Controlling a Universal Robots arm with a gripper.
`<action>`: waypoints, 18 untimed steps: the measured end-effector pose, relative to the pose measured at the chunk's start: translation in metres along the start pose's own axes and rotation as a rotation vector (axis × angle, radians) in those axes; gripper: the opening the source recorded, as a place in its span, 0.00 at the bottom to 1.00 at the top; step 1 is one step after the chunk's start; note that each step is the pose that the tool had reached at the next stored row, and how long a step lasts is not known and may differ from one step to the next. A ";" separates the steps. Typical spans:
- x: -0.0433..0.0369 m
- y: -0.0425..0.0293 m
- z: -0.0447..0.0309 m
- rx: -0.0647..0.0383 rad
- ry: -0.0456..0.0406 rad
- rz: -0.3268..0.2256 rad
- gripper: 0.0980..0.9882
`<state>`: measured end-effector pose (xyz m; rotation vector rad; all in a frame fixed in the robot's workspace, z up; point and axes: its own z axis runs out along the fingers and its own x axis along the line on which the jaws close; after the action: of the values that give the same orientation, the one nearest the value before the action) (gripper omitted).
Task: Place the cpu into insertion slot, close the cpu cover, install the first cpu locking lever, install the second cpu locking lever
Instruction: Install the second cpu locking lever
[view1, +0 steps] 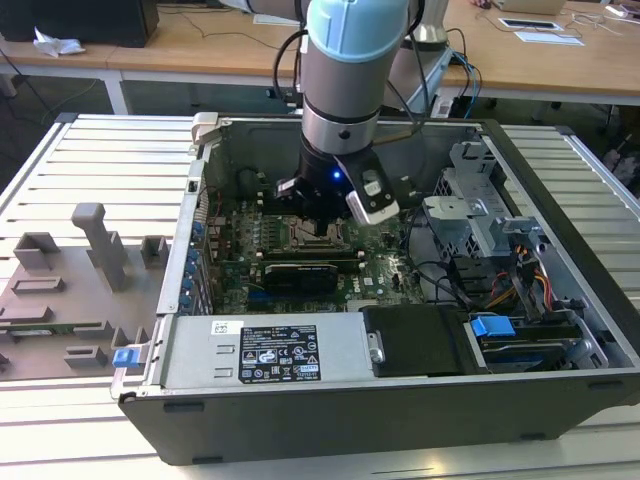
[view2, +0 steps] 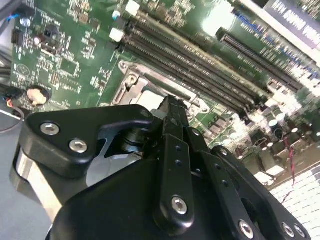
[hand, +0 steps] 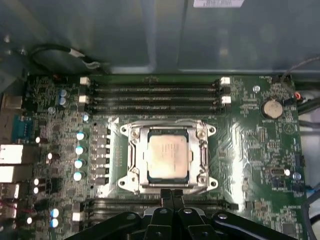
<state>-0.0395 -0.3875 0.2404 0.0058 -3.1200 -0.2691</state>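
The cpu (hand: 169, 152), a silvery square chip, lies flat in the insertion slot (hand: 125, 131) on the green motherboard. The cpu cover (hand: 201, 150) is down around the chip, whose top shows through its window. A thin lever rod (hand: 165, 121) runs along the socket edge beside the memory slots. My gripper (hand: 172, 192) is shut with nothing in it. Its tips hover at the opposite socket edge, just off the frame. In the second wrist view the closed fingertips (view2: 172, 106) sit right over the socket frame (view2: 131, 82). In the exterior view my gripper (view1: 322, 228) reaches down into the open computer case.
Long black memory slots (hand: 155, 92) flank the socket on two sides. A coin battery (hand: 272, 107) lies on the board. The case walls (view1: 300, 420), the drive cage (view1: 480, 200) and cables (view1: 450, 280) hem the arm in. A grey fixture tray (view1: 70, 290) sits at the exterior view's left.
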 end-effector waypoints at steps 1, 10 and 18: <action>0.0002 -0.0033 -0.0002 0.000 0.0000 0.000 0.01; 0.0179 -0.0093 0.0153 -0.006 0.0000 0.000 0.01; 0.0329 -0.0121 0.0322 -0.011 0.0060 -0.034 0.01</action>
<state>-0.0728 -0.3940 0.2069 0.0598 -3.1148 -0.2866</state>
